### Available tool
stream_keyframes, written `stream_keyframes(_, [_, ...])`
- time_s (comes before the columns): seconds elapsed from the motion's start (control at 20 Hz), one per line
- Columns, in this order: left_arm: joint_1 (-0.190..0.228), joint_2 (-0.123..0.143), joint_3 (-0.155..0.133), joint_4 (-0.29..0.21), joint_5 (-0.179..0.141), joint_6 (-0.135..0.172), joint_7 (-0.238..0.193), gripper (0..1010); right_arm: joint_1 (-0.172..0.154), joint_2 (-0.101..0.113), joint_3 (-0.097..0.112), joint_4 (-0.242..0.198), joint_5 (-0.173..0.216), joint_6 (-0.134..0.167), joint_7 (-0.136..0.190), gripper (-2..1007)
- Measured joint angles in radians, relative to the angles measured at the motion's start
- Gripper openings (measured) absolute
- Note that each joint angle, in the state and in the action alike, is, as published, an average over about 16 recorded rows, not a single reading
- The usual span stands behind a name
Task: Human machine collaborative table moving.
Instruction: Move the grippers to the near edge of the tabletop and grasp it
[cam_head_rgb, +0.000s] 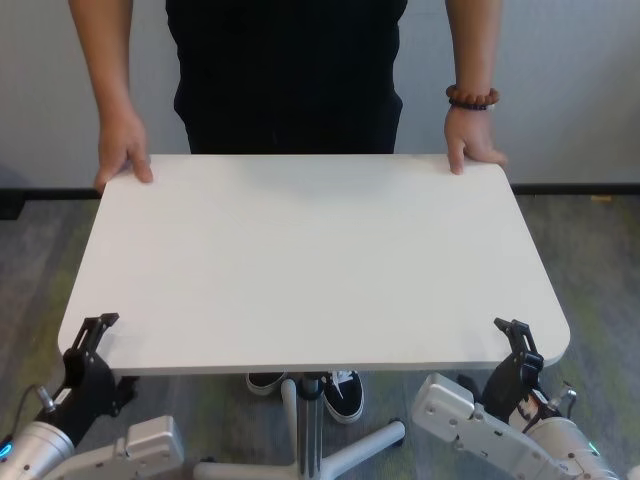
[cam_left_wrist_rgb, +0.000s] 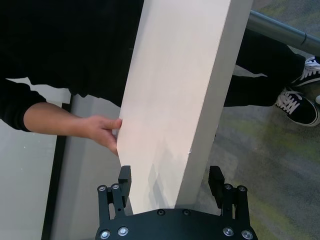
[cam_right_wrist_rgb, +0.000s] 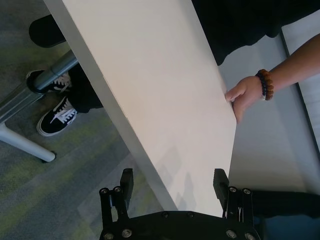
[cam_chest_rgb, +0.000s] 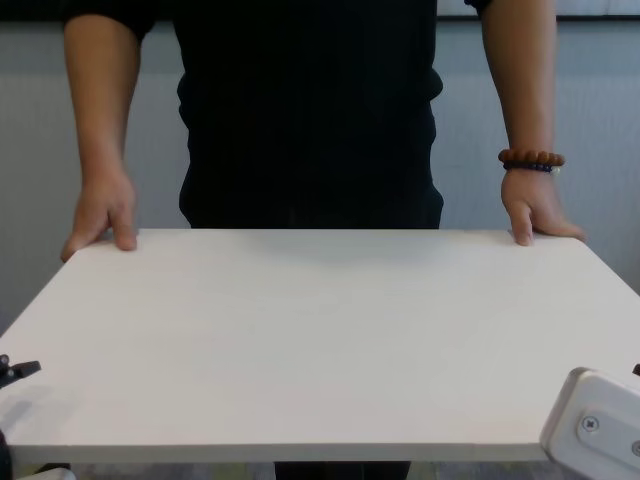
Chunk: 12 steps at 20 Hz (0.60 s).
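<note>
The white worktop (cam_head_rgb: 320, 265) fills the middle of the head view, its rounded corners reaching toward both lower corners of the frame. It stands on a slim metal centre pole (cam_head_rgb: 310, 395) that shows under its near edge at the bottom centre, with white base legs (cam_head_rgb: 345, 458) spreading over the grey carpet.

The human (cam_head_rgb: 290, 70), in a black top, stands at the far edge in the upper part of the frame. One hand (cam_head_rgb: 124, 150) rests on the far corner at upper left. The other hand (cam_head_rgb: 472, 143), with a brown bead bracelet (cam_head_rgb: 471, 97) on its wrist, rests on the far corner at upper right. Black sneakers (cam_head_rgb: 343, 392) with white laces show beneath the worktop at bottom centre.

The left claw (cam_head_rgb: 92, 333) is at the near corner in the lower left of the head view. In the left wrist view its jaws stand wide, one finger (cam_left_wrist_rgb: 124, 181) on each side of the tabletop's thin edge, without pressing on it.

The right claw (cam_head_rgb: 516, 337) is at the near corner in the lower right. In the right wrist view it is likewise spread wide, its fingers (cam_right_wrist_rgb: 126, 183) straddling the board's edge, holding nothing firmly.

In the chest view the worktop spans the whole lower half, with a silver-grey right arm link (cam_chest_rgb: 598, 425) at the bottom right.
</note>
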Motion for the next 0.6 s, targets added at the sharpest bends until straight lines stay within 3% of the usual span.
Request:
stream_keyframes(0.35, [0.003, -0.001, 0.0, -0.003, 0.007, 0.003, -0.002, 1003, 0.017, -0.017, -0.003, 0.026, -0.03, 0.012, 0.023, 1001])
stream_keyframes(0.6, [0.003, 0.0, 0.0, -0.003, 0.006, 0.003, -0.001, 1003, 0.036, -0.031, -0.017, 0.051, -0.067, 0.024, 0.038, 1001])
